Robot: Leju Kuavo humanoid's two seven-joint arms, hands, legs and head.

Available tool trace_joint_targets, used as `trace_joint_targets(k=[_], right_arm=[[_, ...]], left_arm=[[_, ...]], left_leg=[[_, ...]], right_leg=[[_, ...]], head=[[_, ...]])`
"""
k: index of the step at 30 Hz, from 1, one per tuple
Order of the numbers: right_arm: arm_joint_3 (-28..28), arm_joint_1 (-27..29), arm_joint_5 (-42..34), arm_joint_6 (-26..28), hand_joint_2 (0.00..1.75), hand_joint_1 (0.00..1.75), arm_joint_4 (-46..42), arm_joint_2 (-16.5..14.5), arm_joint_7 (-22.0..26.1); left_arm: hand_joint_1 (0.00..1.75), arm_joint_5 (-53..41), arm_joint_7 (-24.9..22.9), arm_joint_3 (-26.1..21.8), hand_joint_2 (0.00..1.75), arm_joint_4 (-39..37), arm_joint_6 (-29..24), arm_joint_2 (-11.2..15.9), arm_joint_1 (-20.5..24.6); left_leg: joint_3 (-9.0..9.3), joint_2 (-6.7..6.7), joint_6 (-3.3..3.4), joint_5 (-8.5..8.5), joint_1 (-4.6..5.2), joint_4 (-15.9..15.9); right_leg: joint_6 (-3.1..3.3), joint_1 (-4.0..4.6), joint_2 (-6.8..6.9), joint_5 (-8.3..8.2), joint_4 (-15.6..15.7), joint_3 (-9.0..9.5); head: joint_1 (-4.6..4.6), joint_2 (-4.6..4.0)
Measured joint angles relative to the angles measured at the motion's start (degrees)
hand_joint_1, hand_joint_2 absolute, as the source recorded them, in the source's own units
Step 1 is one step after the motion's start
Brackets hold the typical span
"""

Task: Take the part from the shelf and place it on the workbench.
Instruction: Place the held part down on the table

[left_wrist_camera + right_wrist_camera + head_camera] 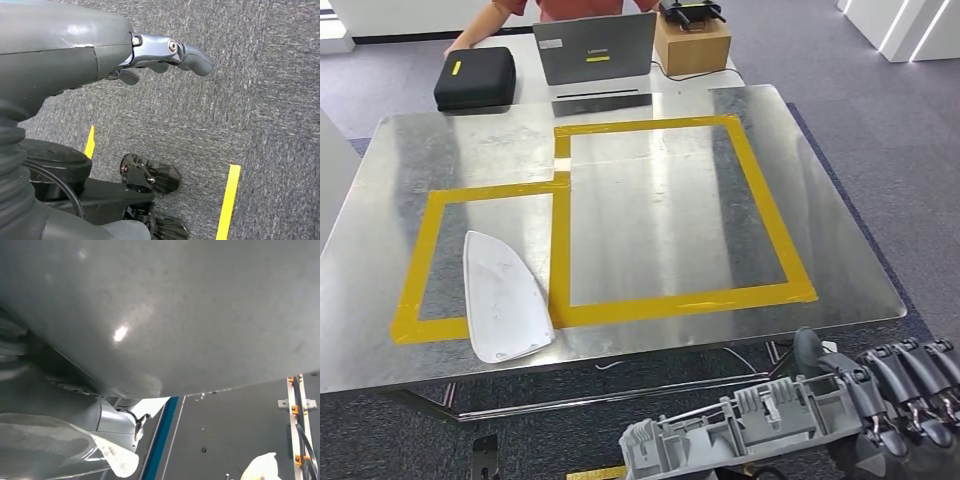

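Right hand (897, 395) fingers hold the grey part (735, 425) below the workbench (841, 230) edge; left hand (166, 52) fingers extended, holding nothing

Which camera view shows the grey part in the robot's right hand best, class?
The head view: the long grey ribbed part lies across the bottom, gripped by the right hand below the workbench edge. The right wrist view is too close to tell; the left wrist view faces carpet.

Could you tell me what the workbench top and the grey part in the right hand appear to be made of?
The workbench top looks like bare sheet metal: silvery, with blurred reflections. The grey part looks like matte moulded plastic, ribbed and clipped, though painted metal cannot be excluded.
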State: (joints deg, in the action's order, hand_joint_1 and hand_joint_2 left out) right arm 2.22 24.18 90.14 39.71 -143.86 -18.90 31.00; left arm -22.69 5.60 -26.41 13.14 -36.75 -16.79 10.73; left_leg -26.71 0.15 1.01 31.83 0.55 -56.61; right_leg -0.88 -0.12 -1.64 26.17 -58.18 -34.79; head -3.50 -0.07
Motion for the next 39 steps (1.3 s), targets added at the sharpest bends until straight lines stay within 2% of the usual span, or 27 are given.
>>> trace_joint_targets(k=[11, 15, 19, 26, 34, 36, 39], right_arm=[[-0.2, -0.6, 0.0, 0.0, 1.75, 1.75, 0.0, 0.0, -1.1], [-0.2, -1.1, 0.0, 0.0, 1.75, 1.75, 0.2, 0.0, -1.5], [-0.2, -1.3, 0.0, 0.0, 1.75, 1.75, 0.4, 0.0, -1.7], [-0.3, -2.1, 0.0, 0.0, 1.75, 1.75, 0.7, 0.0, -3.0], [-0.3, -3.2, 0.0, 0.0, 1.75, 1.75, 1.9, 0.2, -4.6], [-0.3, -3.3, 0.0, 0.0, 1.75, 1.75, 2.2, 0.2, -4.9], [-0.6, -3.2, 0.0, 0.0, 1.75, 1.75, 2.4, 0.2, -4.9]], left_arm=[[0.00, 4.1, 1.2, -2.0, 1.75, 0.0, 0.3, 0.6, 0.0], [0.00, 10.2, 3.1, -5.3, 1.75, 0.0, 3.1, 0.8, -0.3], [0.00, 11.7, 3.9, -7.8, 1.75, 0.0, 3.8, 1.1, -0.6], [0.00, 13.7, 7.2, -10.9, 1.75, 0.0, 11.5, 2.6, -4.0], [0.00, 7.2, 6.1, -9.5, 1.75, 0.0, 15.1, 4.0, -6.0], [0.00, 5.0, 7.2, -8.2, 1.75, 0.0, 15.6, 4.1, -6.2], [0.00, 1.7, 11.4, -5.8, 1.75, 0.0, 15.8, 4.1, -6.8]], left_leg=[[0.00, 0.00, 0.00, 0.00, 0.00, 0.0], [0.00, 0.00, 0.00, 0.00, 0.00, 0.0], [-0.01, 0.00, 0.00, 0.00, 0.00, 0.0], [-0.01, 0.01, -0.01, 0.01, -0.01, 0.0], [-0.02, 0.00, -0.01, 0.00, 0.00, 0.0], [-0.02, 0.00, -0.01, 0.00, 0.00, 0.0], [-0.01, 0.00, -0.01, 0.00, 0.00, 0.0]], right_leg=[[0.00, 0.00, 0.00, 0.00, 0.0, 0.01], [0.00, 0.00, 0.00, 0.00, 0.0, 0.00], [0.00, 0.00, 0.01, 0.00, 0.0, 0.00], [0.00, 0.01, -0.03, 0.01, 0.0, -0.02], [0.00, 0.00, 0.01, 0.01, 0.0, -0.01], [0.00, 0.00, 0.01, 0.01, 0.0, -0.01], [0.00, 0.00, 0.00, 0.01, 0.0, 0.00]], head=[[-0.01, 0.00], [-0.01, 0.00], [-0.01, 0.00], [0.00, 0.00], [-0.01, 0.00], [-0.01, 0.00], [0.00, 0.00]])
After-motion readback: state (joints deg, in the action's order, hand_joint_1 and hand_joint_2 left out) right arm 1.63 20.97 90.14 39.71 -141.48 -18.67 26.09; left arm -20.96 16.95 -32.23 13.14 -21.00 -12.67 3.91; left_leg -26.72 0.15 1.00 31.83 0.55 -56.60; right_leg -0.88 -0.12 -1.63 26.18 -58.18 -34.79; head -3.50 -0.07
